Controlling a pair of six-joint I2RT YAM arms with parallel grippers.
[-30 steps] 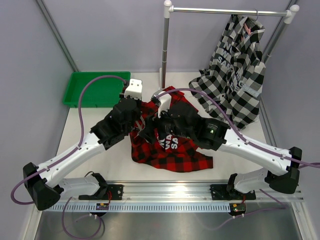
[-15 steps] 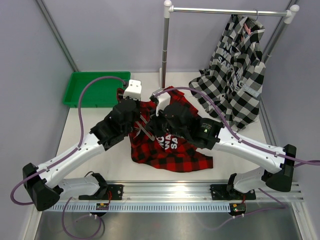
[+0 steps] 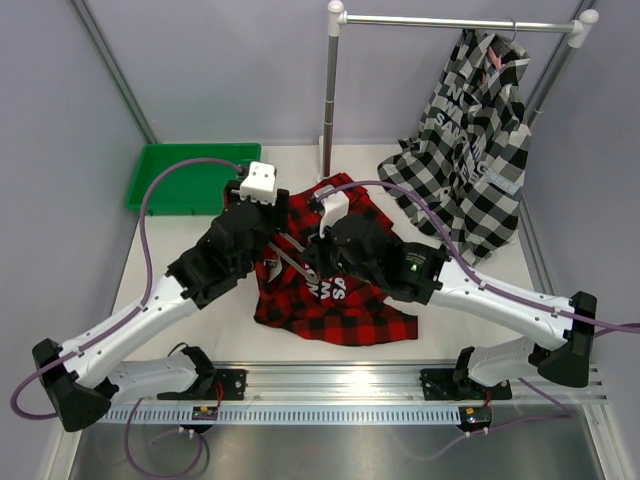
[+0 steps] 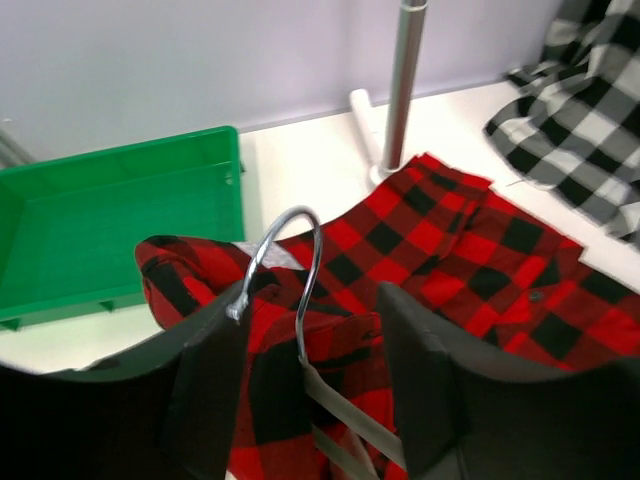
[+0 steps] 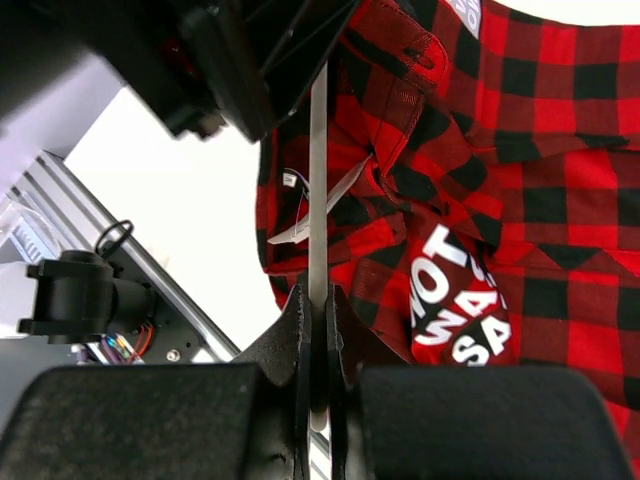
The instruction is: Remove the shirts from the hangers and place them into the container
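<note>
Right pincer (image 5: pixel 318 295) clamped on hanger (image 5: pixel 318 200), left pincer (image 4: pixel 312 300) apart around its hook: pulling could drag red shirt (image 5: pixel 560 150) along

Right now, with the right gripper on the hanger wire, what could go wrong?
1. Only the right gripper pinches the thin hanger; the left gripper stands open around its hook, so the wire may twist or slip.
2. The red shirt is bunched over the hanger; pulling could drag it instead of freeing it.
3. The two grippers are close and could collide.
</note>
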